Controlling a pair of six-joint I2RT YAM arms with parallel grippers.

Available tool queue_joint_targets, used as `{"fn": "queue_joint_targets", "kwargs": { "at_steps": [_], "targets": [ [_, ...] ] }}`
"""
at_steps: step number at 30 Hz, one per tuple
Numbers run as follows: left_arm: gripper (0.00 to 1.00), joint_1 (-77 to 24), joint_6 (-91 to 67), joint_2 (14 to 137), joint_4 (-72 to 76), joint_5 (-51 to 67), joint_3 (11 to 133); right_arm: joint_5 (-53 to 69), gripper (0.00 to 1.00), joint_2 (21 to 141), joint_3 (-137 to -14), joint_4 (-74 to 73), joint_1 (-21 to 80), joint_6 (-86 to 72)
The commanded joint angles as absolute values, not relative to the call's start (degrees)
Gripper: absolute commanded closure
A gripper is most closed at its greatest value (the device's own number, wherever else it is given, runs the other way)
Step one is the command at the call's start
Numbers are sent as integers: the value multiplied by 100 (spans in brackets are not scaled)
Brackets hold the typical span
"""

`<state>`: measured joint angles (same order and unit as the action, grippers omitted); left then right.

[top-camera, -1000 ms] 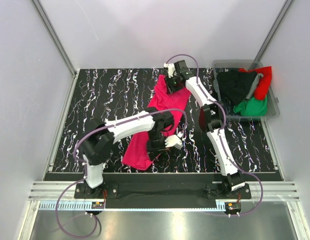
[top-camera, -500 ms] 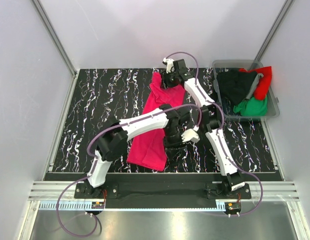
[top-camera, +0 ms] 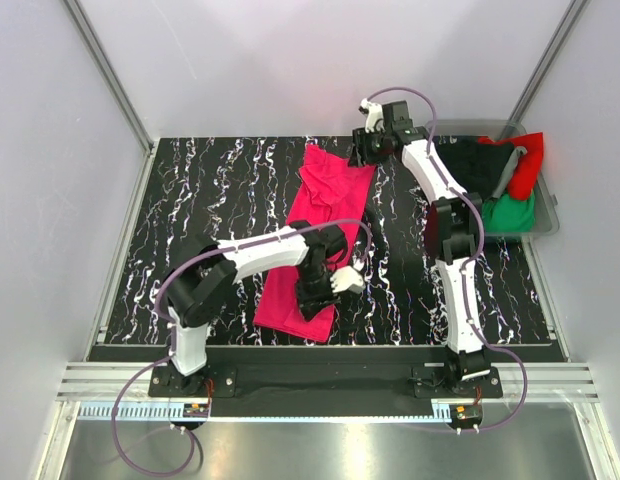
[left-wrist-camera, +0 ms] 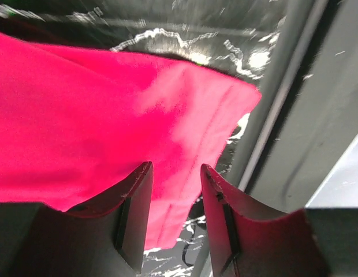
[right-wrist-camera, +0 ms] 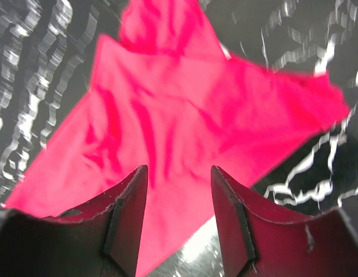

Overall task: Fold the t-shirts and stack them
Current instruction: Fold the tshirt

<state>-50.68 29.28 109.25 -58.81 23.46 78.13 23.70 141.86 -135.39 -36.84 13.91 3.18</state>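
Crimson-pink tee [top-camera: 328, 195] is seen laid out on desk [top-camera: 210, 200]; L claw [left-wrist-camera: 175, 168] & R claw [right-wrist-camera: 179, 171] are held spread, empty, over it

Overhead looks down; wrists close above t-shirt [top-camera: 328, 185]

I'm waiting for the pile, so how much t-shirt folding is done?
Done: no stack yet. In hand: the pink t-shirt lies spread in a long strip, with the left end effector open over its near end and the right end effector open by its far corner. Left: finishing its fold, then the black t-shirt, red t-shirt and green t-shirt heaped in the grey bin.
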Motion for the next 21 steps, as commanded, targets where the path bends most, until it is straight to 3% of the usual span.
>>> {"fn": "queue_joint_targets", "kwargs": {
  "at_steps": [1,12,21],
  "targets": [
    [57,-5080,3085,11047,-5160,2101,7594,2540,46,14168,-13377,-3964,1424,518],
    [58,-5115,2716,11900,-4940,2364,8111,2461,45,14976,-13702,-4069,1424,361],
    [58,-5317,2558,12313,-4940,2487,8455,2382,43,15767,-14739,-3999,1503,229]
  ]
}}
